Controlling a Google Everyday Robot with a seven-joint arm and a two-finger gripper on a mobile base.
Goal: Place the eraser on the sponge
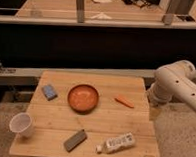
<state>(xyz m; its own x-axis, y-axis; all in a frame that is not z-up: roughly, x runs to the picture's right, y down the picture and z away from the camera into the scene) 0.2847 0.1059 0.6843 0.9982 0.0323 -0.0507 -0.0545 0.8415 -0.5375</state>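
Observation:
The eraser [74, 140] is a dark grey block lying flat near the front edge of the wooden table [99, 118]. At the table's back left sits the sponge [49, 92], small, blue and flat. The white robot arm [176, 85] bends in from the right, off the table. Its gripper [154, 110] hangs low beside the table's right edge, far from both the eraser and the sponge, with nothing seen in it.
An orange bowl [83, 97] stands between the sponge and the arm. A small orange carrot-like piece [123, 101] lies right of it. A white cup [21, 124] is at the front left, a white bottle [116, 142] lies at the front right. A dark counter runs behind.

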